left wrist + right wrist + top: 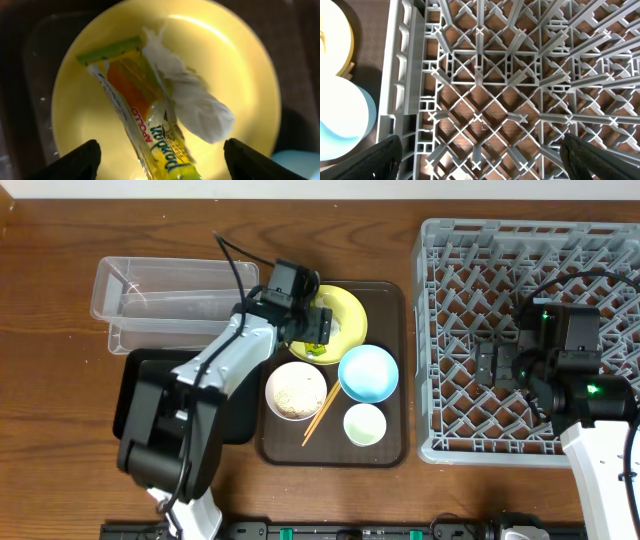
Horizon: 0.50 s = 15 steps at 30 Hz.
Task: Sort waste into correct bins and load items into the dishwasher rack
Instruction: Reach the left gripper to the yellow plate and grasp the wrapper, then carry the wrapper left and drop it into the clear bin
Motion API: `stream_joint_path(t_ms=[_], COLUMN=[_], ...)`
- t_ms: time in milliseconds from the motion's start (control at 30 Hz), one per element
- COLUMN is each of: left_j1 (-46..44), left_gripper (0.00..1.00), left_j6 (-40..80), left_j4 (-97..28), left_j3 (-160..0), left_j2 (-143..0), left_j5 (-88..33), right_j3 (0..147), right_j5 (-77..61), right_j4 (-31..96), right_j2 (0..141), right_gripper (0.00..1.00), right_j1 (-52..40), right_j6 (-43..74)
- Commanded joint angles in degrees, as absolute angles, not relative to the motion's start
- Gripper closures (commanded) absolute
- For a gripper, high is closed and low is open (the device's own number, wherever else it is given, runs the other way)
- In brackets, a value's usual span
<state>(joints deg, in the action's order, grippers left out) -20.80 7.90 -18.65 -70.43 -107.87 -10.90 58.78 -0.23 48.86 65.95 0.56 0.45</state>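
Over a wooden tabletop (60,430), we are holding our left fingers (82,159) spread above the wrapper (145,125) and tissue (195,107), lying together on the plate (240,65). Our right fingers (382,157) are hanging spread over the rack (485,100). We are risking pinching both wastes together and mis-sorting them.

The snack wrapper (142,125) and the near rim of the yellow plate (240,65) run off the bottom edge of the left wrist view; from overhead the left gripper (320,328) hides most of the wrapper and the tissue (195,100), its arm covers much of the black tray (140,362), and the rack (440,330) is cut at the right edge. In the right wrist view the blue bowl (345,122) and a pale round dish (332,35) are cut by the left edge; whether that dish is plate or cup cannot be told.
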Motion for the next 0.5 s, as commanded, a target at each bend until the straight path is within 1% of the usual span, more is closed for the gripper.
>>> stream_joint_path(t_ms=[0, 133, 167, 233, 333, 400, 433, 467], left_j1=[-20.8, -21.1, -21.2, -21.4, -21.6, -21.6, -21.6, -21.5], left_gripper=[0.24, 0.32, 0.34, 0.43, 0.66, 0.85, 0.93, 0.94], left_j6=[8.3, 8.3, 8.2, 8.3, 8.2, 8.2, 8.2, 8.2], left_j4=[-17.6, -17.5, -17.5, -17.5, -17.5, -17.5, -17.7, -17.9], left_j3=[-71.4, -71.4, -71.4, -71.4, -71.4, -71.4, -71.4, -71.4], left_j2=[-110.6, -112.9, -113.3, -114.0, -114.2, -114.1, -113.8, -113.4], left_j5=[-9.6, -9.6, -9.6, -9.6, -9.6, -9.6, -9.6, -9.6], right_j3=[60.1, 60.1, 60.1, 60.1, 60.1, 60.1, 60.1, 60.1], right_j5=[-0.5, -0.5, -0.5, -0.5, -0.5, -0.5, -0.5, -0.4], right_j4=[48.9, 48.6, 48.6, 48.7, 48.6, 48.6, 48.6, 48.6], right_j2=[65.9, 65.9, 65.9, 65.9, 65.9, 65.9, 65.9, 65.9], right_gripper=[0.01, 0.01, 0.01, 0.01, 0.01, 0.01, 0.01, 0.01], right_j1=[0.3, 0.4, 0.4, 0.4, 0.4, 0.4, 0.4, 0.4], right_j6=[1.1, 1.1, 1.1, 1.1, 1.0, 1.0, 1.0, 1.0])
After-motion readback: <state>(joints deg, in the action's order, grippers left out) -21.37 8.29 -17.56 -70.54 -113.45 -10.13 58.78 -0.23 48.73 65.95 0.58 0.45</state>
